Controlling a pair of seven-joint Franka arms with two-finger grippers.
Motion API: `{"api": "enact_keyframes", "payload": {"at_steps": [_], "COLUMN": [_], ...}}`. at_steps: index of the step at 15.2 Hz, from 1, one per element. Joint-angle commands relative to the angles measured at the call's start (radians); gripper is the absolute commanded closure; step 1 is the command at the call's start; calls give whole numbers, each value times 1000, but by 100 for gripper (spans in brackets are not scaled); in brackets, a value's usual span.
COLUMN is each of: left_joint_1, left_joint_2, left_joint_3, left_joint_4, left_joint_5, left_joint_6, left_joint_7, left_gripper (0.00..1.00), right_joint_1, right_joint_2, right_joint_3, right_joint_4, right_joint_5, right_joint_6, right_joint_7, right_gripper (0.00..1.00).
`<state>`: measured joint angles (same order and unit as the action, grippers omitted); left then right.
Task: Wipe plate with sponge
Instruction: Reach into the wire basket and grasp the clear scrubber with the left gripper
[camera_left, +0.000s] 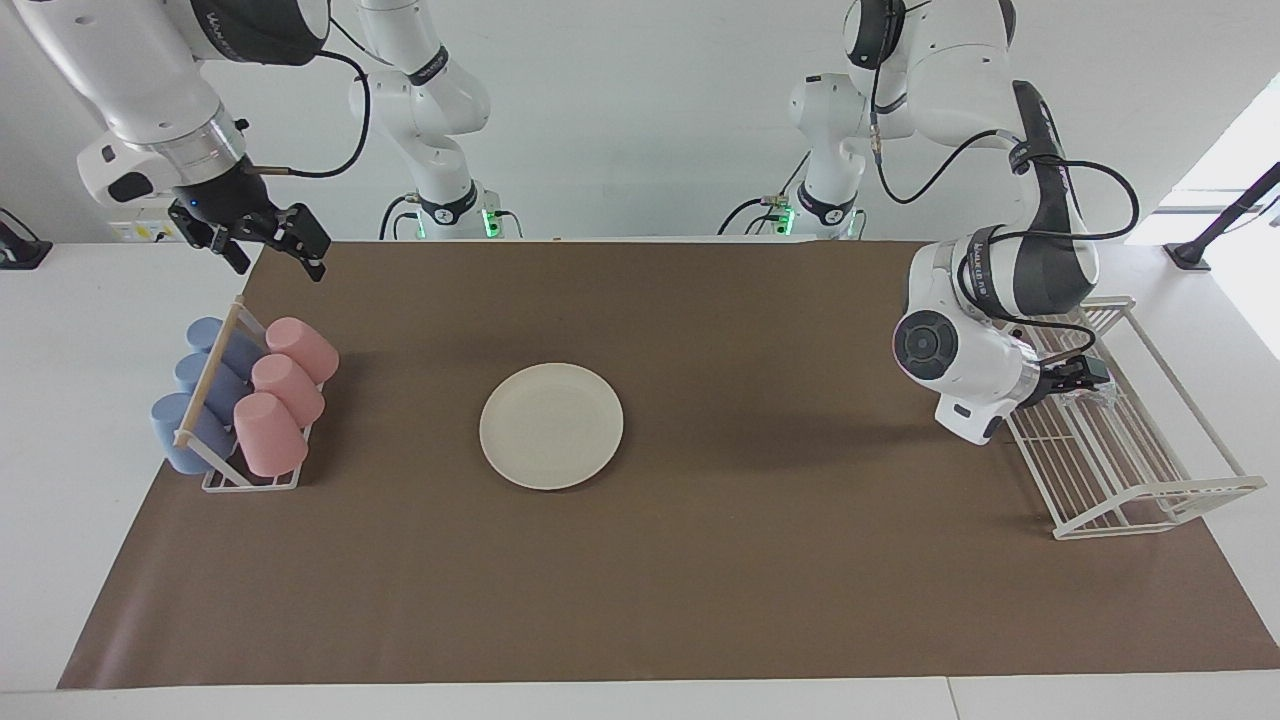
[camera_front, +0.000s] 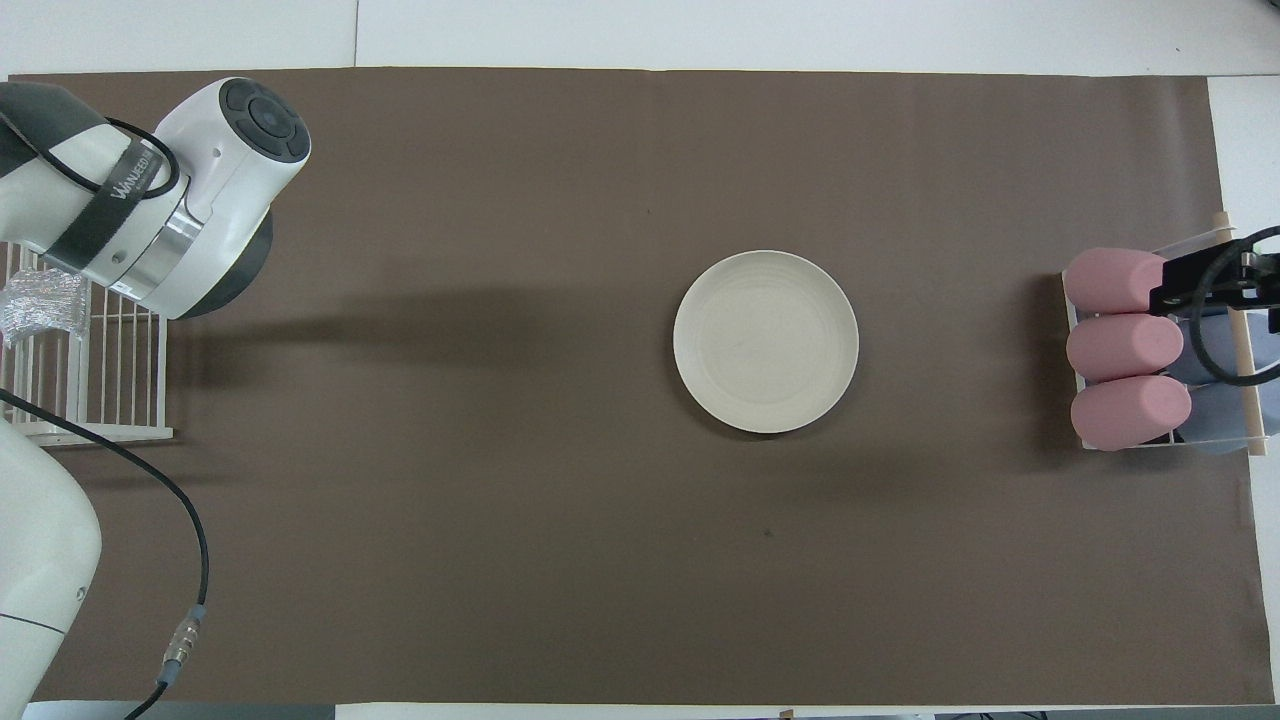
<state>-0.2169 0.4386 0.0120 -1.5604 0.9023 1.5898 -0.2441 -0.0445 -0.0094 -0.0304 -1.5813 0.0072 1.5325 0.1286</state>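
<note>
the left gripper (camera_left: 1090, 378) is down in the white wire rack (camera_left: 1150, 470) at the left arm's end of the table, its wrist tilted over the rack's bars. the sponge (camera_front: 40, 305), a silvery glittery pad, lies in that rack right at the gripper's tip; in the overhead view the arm's wrist covers the fingers, and in the facing view the tip meets the pad, but i cannot tell whether the fingers are released or clenched on it. the plate (camera_left: 551, 425) sits flat on the brown mat (camera_left: 700, 580) in the middle of the table, well apart from the left gripper, toward the right arm's end from it. the right gripper (camera_left: 270, 240) waits in the air over the mat's edge at the right arm's end, fingers spread and holding nothing. just below it and a little farther from the robots stands a cup rack (camera_left: 250, 478) carrying three pink cups (camera_left: 285, 388) and three blue cups (camera_left: 200, 390) lying on their sides, the pink row on the side facing the plate. the plate lies well apart from the right gripper too, roughly between the two grippers.
</note>
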Motion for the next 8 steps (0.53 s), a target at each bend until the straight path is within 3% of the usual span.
{"api": "enact_keyframes", "payload": {"at_steps": [1, 8], "left_joint_1": [8, 16], "left_joint_2": [9, 6], "left_joint_3": [8, 9], "left_joint_4": [16, 2], "left_joint_5": [18, 18], "left_joint_6": [12, 9], "left_joint_7": [9, 5], "left_gripper": [0, 2], "right_joint_1": [2, 2], "right_joint_2": [-20, -24], "right_joint_3": [12, 38], "right_joint_4": [-25, -25], "right_joint_5": [3, 60], "right_joint_6": [1, -11], "right_joint_7": [110, 484], "right_gripper": [0, 0]}}
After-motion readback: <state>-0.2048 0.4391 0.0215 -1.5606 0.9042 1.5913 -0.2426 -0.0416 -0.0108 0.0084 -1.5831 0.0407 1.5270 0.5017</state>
